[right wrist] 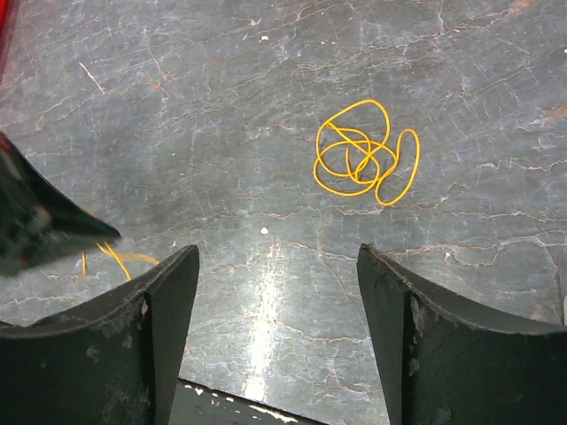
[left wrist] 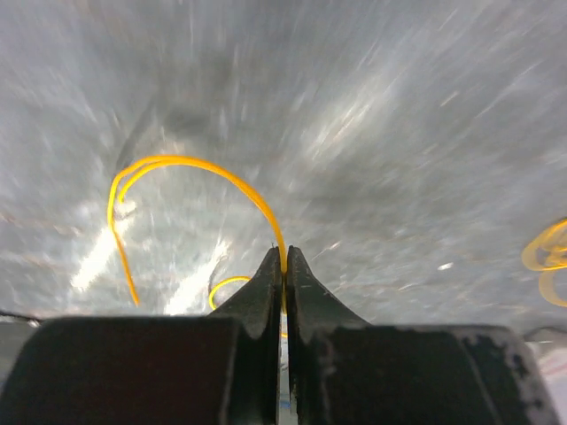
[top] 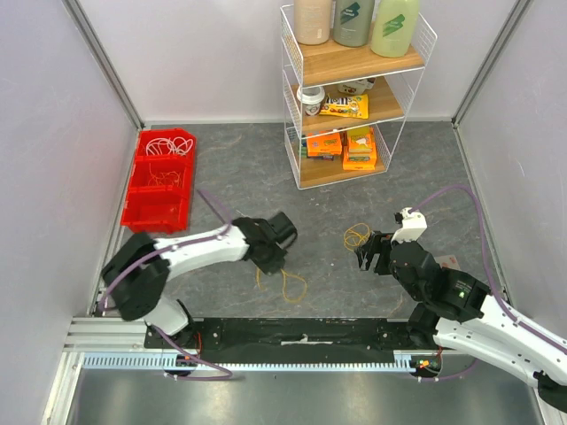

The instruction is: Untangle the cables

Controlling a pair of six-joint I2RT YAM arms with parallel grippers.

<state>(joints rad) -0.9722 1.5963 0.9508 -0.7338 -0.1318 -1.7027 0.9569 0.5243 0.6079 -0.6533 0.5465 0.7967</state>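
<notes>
Left gripper: jaws pressed together, pinching a strand of the yellow cable, which lay well in front of the shelf rack, off its left end. Right gripper: jaws spread wide, gripping nothing. Second yellow coil lay loose, nearer the rack, directly in front. White cables sat in the red bin, left of the rack.

Bright, even light; left-wrist motion blur

Jaws pinched together on a yellow cable arching left.
</notes>
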